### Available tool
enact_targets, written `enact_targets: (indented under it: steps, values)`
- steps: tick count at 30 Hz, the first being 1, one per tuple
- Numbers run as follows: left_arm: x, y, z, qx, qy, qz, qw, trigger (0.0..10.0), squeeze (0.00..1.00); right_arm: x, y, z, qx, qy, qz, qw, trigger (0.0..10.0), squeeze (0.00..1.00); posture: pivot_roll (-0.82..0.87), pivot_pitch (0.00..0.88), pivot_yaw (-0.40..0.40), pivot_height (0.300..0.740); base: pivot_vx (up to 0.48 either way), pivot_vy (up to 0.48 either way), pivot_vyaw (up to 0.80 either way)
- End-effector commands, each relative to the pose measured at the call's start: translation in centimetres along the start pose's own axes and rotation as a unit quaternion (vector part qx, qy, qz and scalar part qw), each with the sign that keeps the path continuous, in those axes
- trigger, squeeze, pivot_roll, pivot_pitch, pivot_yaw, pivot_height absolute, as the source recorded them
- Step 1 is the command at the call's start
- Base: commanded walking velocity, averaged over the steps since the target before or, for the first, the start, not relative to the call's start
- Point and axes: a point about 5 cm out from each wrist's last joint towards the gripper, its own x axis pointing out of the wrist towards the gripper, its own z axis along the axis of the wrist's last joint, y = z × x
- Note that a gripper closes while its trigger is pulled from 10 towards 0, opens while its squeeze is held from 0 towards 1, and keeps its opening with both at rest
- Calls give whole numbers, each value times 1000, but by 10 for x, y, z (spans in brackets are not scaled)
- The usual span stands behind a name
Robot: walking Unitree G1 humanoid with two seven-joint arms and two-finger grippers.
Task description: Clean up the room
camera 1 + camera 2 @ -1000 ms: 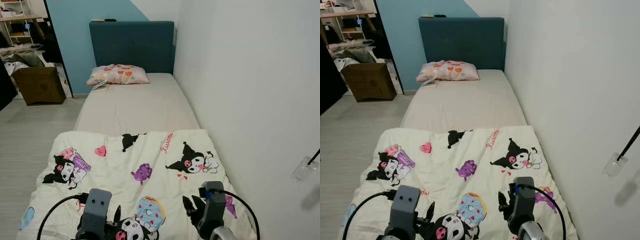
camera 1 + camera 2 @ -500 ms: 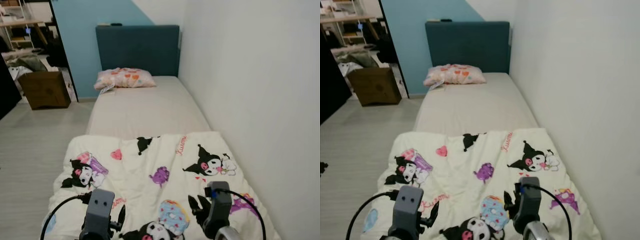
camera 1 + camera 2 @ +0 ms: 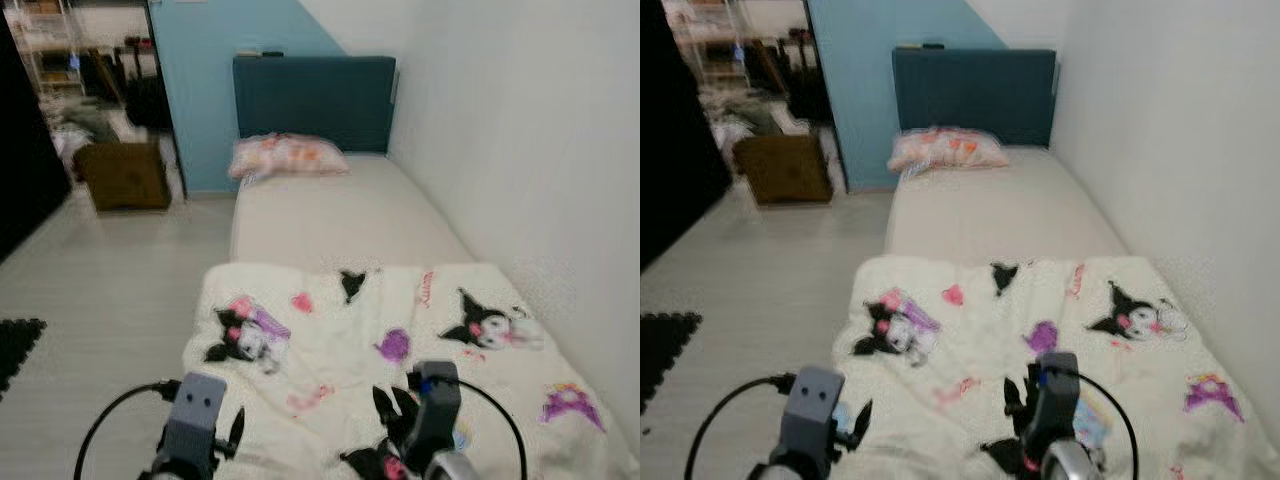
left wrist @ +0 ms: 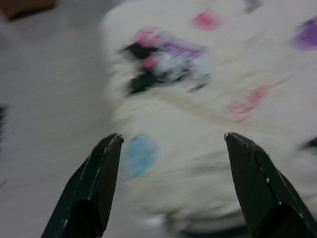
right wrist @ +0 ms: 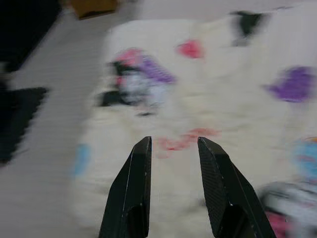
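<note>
Wrist views blurred; blanket prints possibly cartoons

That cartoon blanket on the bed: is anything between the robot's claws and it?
Nothing visible. The left end effector, fingers wide apart, hangs over the near corner of the blanket; the right end effector, fingers slightly apart, hovers above its middle. Only air lies between.
</note>
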Motion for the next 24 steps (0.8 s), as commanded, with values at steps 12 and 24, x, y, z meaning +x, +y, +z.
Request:
enact_targets:
  steps: [12,24]
  values:
    - [1,0,-6,11,24,9,1000,10000,0,-3,-9,-2,1,4,-11,1000,10000,0,54,189,-14,740,0,-200,0]
    - [2,1,-3,-9,15,26,1000,10000,0,-1,-7,2,-7,-2,-8,1000,10000,0,43,181,-19,740,0,0,0]
